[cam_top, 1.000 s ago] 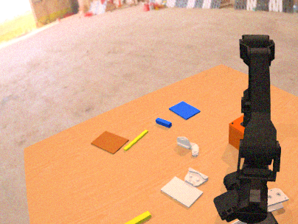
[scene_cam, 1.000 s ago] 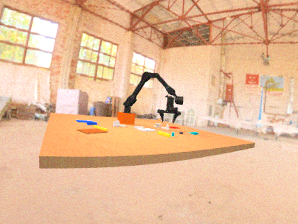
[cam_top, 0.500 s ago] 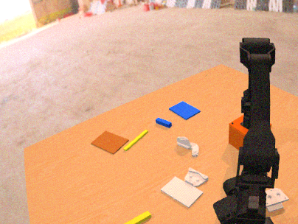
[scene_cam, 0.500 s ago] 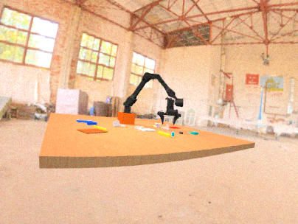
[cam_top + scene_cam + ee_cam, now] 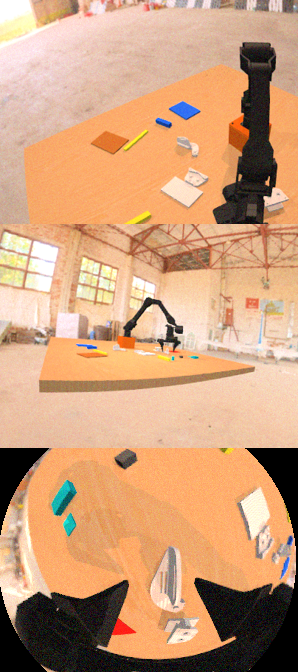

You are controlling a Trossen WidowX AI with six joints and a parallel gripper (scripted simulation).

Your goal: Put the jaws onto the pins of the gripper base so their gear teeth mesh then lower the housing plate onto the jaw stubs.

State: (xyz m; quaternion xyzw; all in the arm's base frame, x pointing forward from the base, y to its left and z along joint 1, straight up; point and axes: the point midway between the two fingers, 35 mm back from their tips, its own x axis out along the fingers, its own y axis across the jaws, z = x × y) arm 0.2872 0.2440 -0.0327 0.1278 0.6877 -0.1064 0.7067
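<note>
The long pale piece (image 5: 169,580), one of the task's parts, lies on the table (image 5: 85,173) (image 5: 129,365) (image 5: 200,513) below your gripper (image 5: 168,350) (image 5: 162,583), whose jaws stand wide with nothing between them, and a small white bracket (image 5: 277,197) (image 5: 183,630) with holes sits just beside that piece, seen between the jaws. In the wrist view you have a red patch (image 5: 122,628) partly behind the left-hand jaw, while well apart beyond the right-hand jaw lie the flat white plate (image 5: 182,191) (image 5: 255,513), the white holed part (image 5: 196,177) (image 5: 263,542) beside it, and the curved pale piece (image 5: 189,145) (image 5: 283,552). Farther out ahead of the jaws you see a teal block (image 5: 64,498), a teal square (image 5: 70,524) and a dark block (image 5: 126,459).
</note>
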